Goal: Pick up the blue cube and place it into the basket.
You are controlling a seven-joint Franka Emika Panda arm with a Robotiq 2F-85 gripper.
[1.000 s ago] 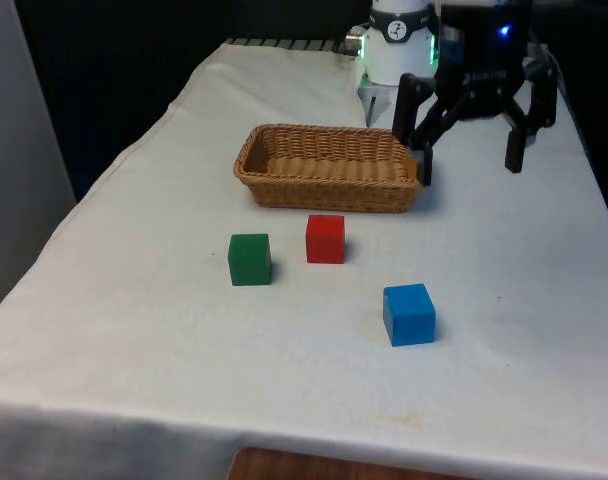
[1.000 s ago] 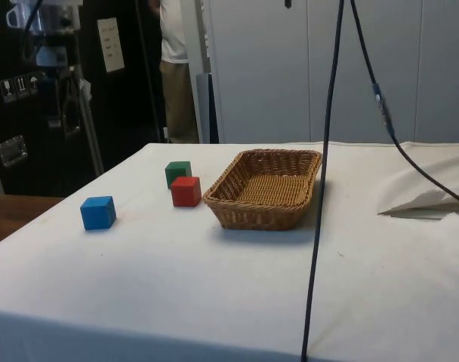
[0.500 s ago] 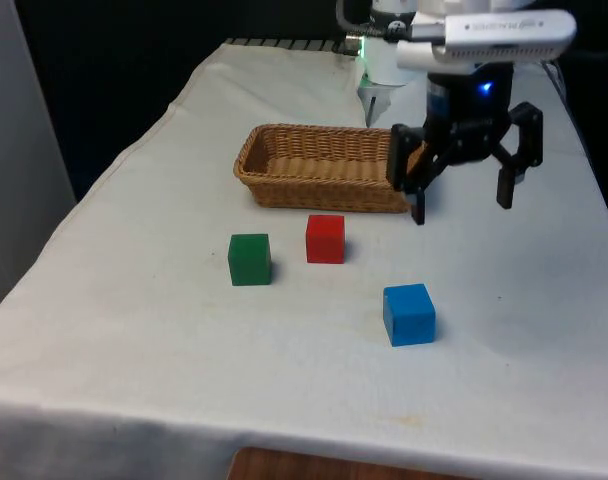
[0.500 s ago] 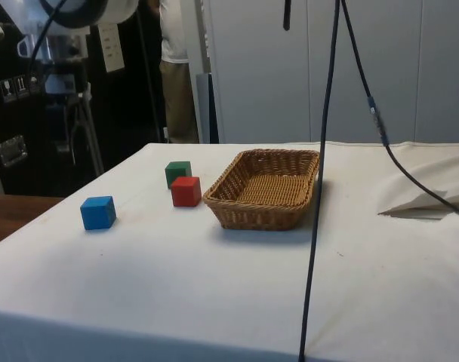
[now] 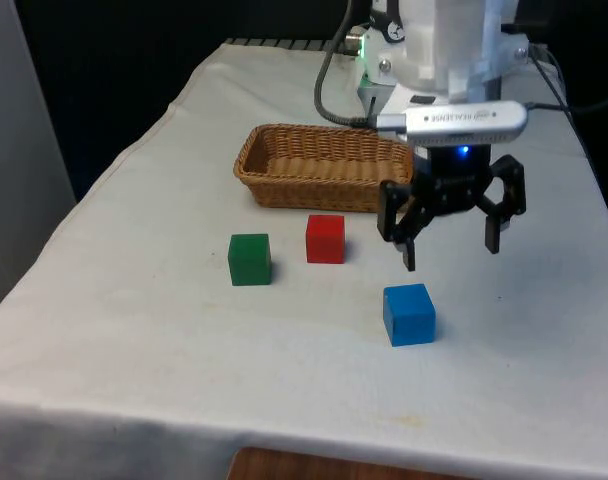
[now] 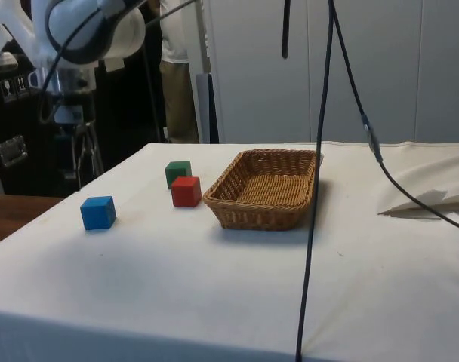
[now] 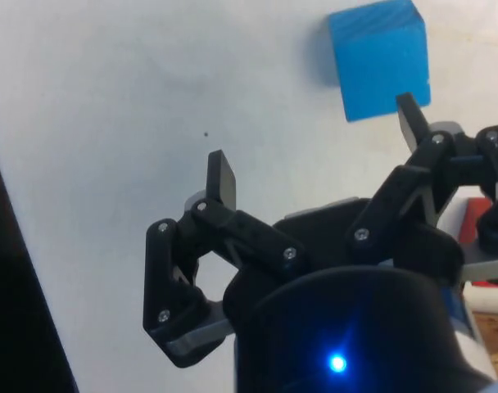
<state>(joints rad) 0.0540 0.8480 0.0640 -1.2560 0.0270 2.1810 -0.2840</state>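
Tool spread wide, jaws empty, hanging above the bench with nothing between the fingers

Blue cube resting flat on the cloth, below the tool and offset from it: toward the camera in the front view and a little to that view's left, nearer the finger on that side than the other. In the wrist view, blue cube lying out ahead of the fingertips and off to one side, just past one finger's tip, not between the two

Not yet centred over the cube, so likely a short shift toward it as the descent already under way goes on

Basket behind the tool, on the far side from the cube. Red cube off to the front view's left of the tool, green cube further that way, both apart from the blue one
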